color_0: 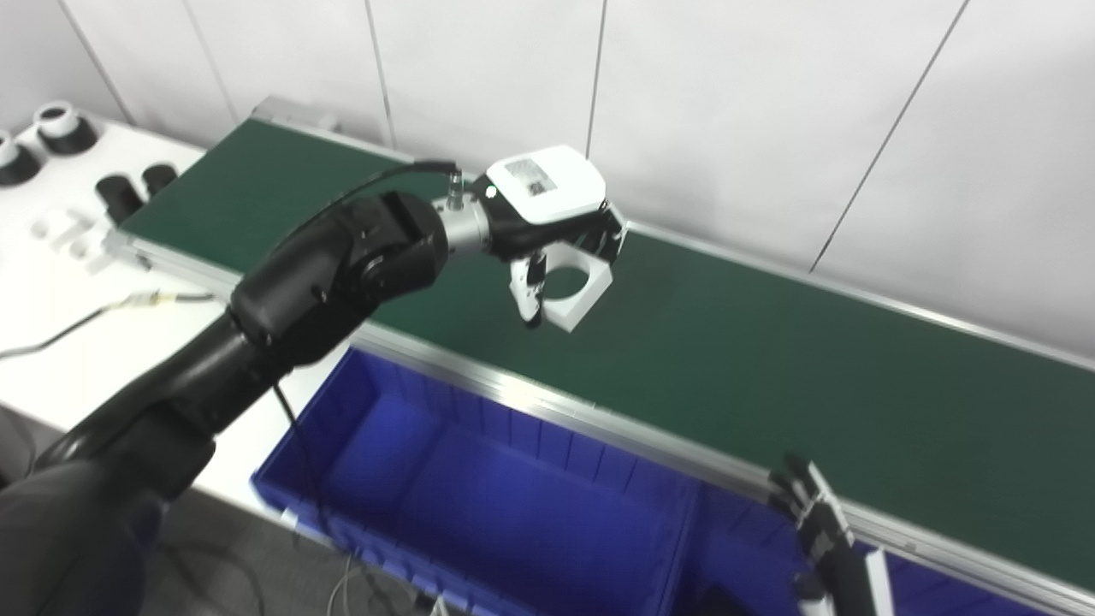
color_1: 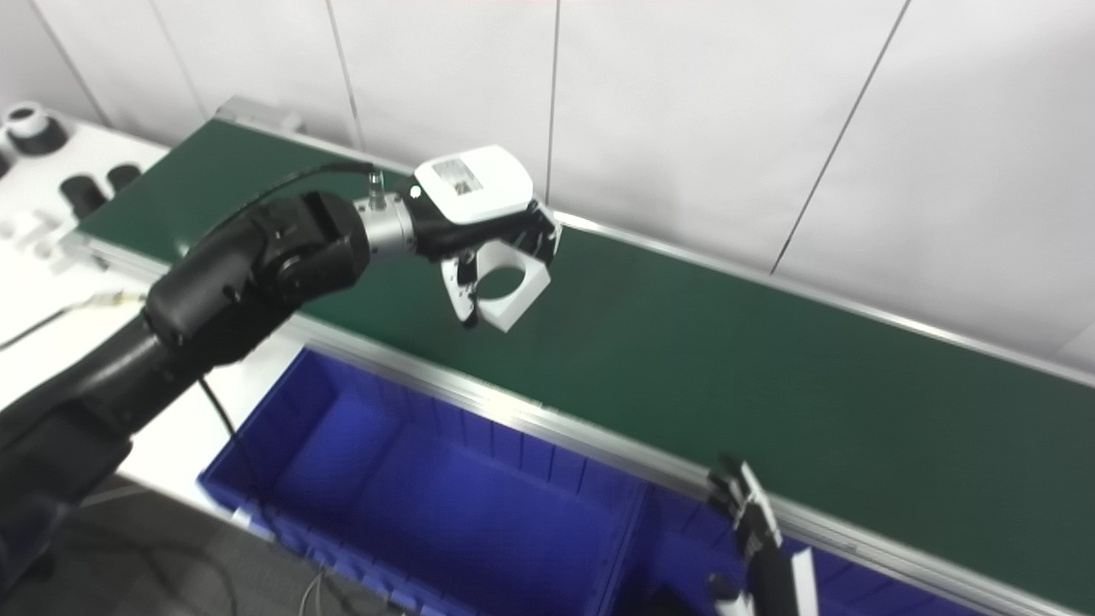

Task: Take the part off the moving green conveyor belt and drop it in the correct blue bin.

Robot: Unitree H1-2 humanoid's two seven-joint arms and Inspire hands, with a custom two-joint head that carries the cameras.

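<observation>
My left hand [color_0: 552, 224] is shut on a white square part with a round hole [color_0: 575, 289] and holds it just above the green conveyor belt [color_0: 770, 359]. The same part shows in the right eye view [color_1: 508, 291], under the left hand [color_1: 488, 218]. A blue bin [color_0: 479, 479] lies below the belt's near rail, in front of the hand. My right hand [color_0: 817, 522] is low at the bottom edge, over a second blue bin [color_0: 941, 590]; its fingers show and they look apart.
A white table [color_0: 51, 282] at the left carries black and white cylindrical parts [color_0: 128, 190] and a cable [color_0: 103, 308]. The belt's aluminium rail [color_0: 556, 402] runs between belt and bins. A white panelled wall stands behind the belt.
</observation>
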